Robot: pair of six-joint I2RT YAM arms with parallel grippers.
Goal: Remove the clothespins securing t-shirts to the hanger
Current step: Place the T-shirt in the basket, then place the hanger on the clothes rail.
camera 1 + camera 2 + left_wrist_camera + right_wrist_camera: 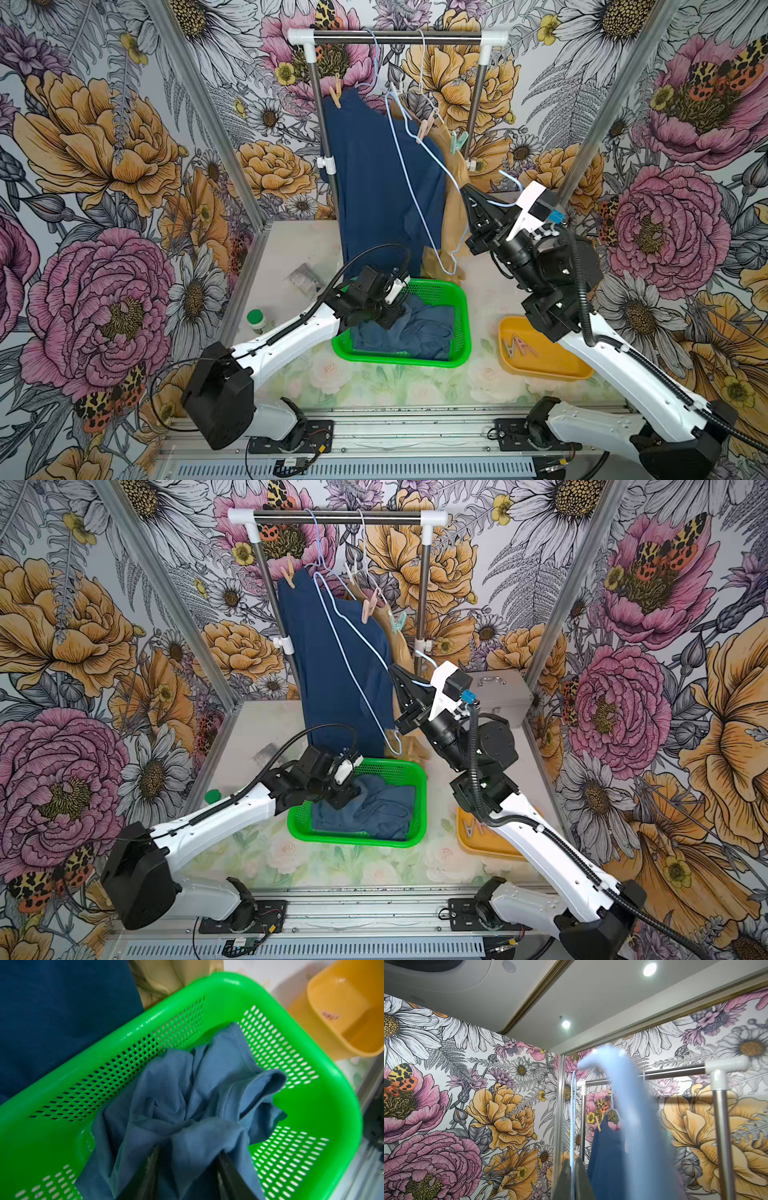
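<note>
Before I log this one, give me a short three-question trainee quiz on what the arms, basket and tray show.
1. True or false: the green perforated plastic basket is empty.
2. The right gripper is shut on: A) a mint clothespin, B) the light-blue wire hanger, C) the tan shirt.
3. Which container holds the loose pastel clothespins?
Key: 1 false, a crumpled blue t-shirt lies in it; 2 B; 3 the yellow plastic tray.
</note>
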